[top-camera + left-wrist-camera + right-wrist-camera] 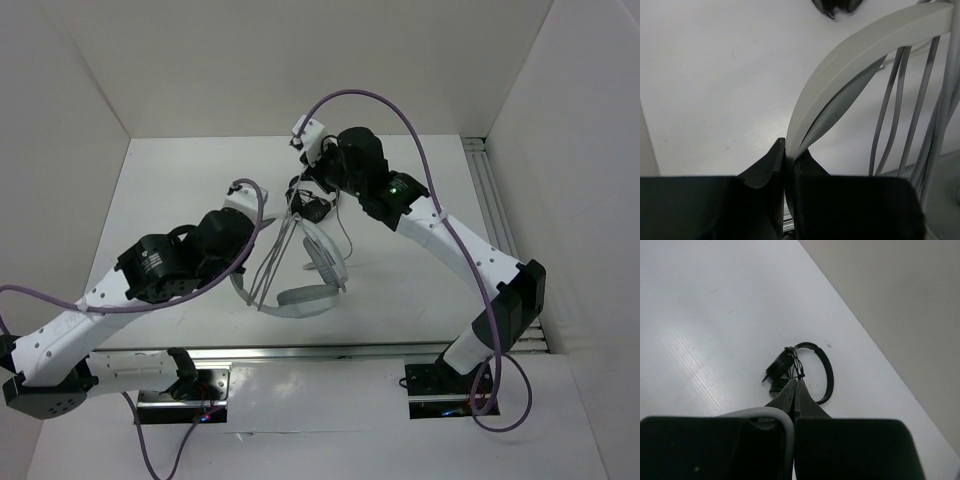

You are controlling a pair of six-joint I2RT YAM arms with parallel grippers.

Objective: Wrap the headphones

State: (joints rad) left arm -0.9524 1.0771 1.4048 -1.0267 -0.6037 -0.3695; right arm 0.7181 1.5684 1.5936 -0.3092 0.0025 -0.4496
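Observation:
The light grey-white headphones (305,298) hang in the air above the middle of the table. My left gripper (243,265) is shut on their wide headband (850,65), which arcs up from the jaws in the left wrist view (790,150). Several strands of the thin grey cable (272,255) stretch taut across the headband (900,105) up to my right gripper (300,205). My right gripper (796,385) is shut, with the grey cable (787,430) running down beside its left finger into the jaws.
Small black headphones (807,370) lie on the table just beyond my right fingertips; they also show at the top of the left wrist view (837,6). White walls enclose the table. A metal rail (495,200) runs along the right side.

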